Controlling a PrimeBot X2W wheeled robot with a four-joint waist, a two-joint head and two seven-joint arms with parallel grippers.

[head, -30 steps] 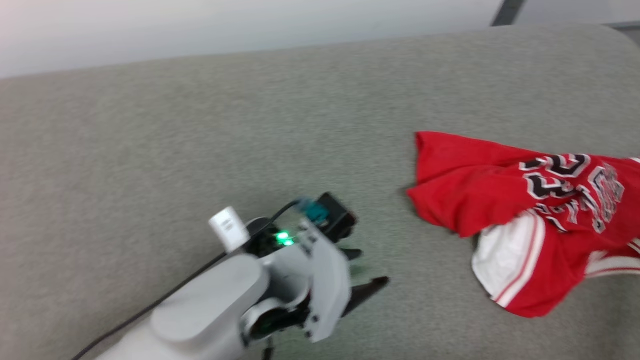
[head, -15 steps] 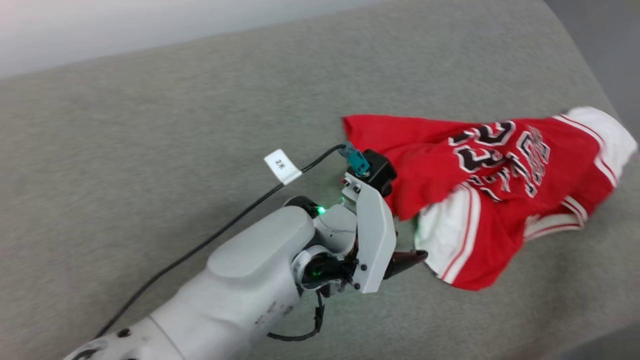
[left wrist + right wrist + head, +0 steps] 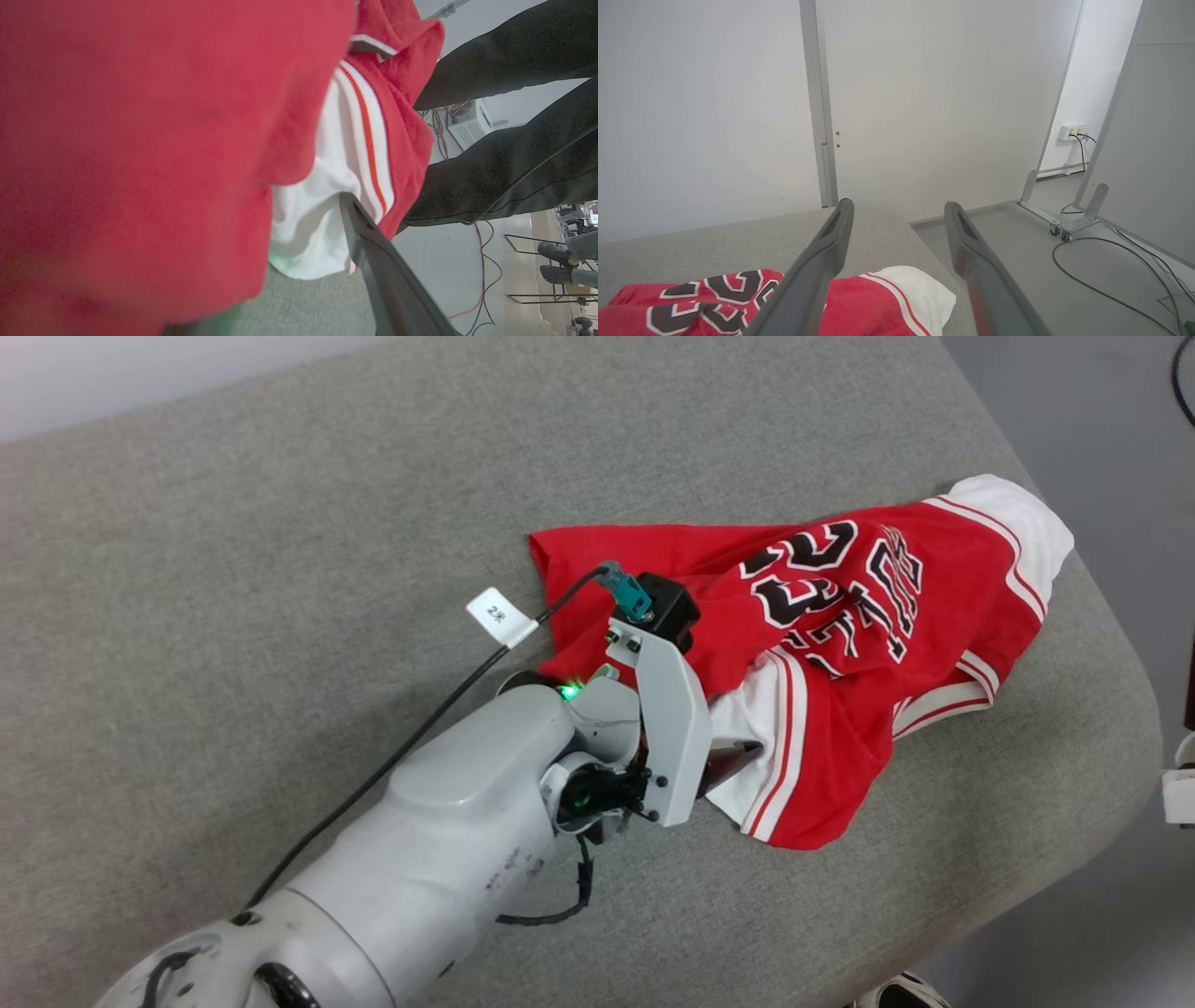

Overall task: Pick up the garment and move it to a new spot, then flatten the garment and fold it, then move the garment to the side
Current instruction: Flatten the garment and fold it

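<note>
Garment [image 3: 840, 644] — crumpled red fabric, white striped trim, on grey woven table [image 3: 280, 569] | left tool [image 3: 733, 761] spread, finger [image 3: 373, 252] on white lining | right tool [image 3: 899, 207] wide open — empty

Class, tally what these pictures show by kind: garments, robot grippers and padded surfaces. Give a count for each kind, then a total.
Garments: 1, the red jersey
Grippers: 2, the left gripper and the right gripper
Padded surfaces: 1, the grey cushion
Total: 4

L arm [image 3: 448, 840] outstretched, L tool [image 3: 738, 758] low, spread unclear; R tool [image 3: 899, 207] level, wide apart.
</note>
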